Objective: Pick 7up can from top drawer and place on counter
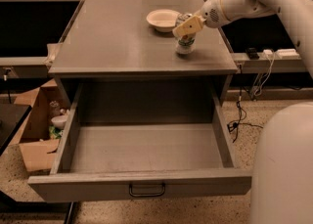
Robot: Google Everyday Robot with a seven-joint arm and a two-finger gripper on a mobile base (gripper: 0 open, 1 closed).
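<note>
While the top drawer (98, 185) stands pulled out below, the 7up can (185, 45) sits upright on the worktop (112, 37), just beside a white bowl (163, 19), with the tool (188, 26) opening at its upper part.

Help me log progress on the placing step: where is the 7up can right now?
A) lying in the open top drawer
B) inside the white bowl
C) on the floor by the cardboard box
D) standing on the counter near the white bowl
D: the 7up can stands upright on the counter, close to the white bowl, with the gripper at its upper part.
</note>
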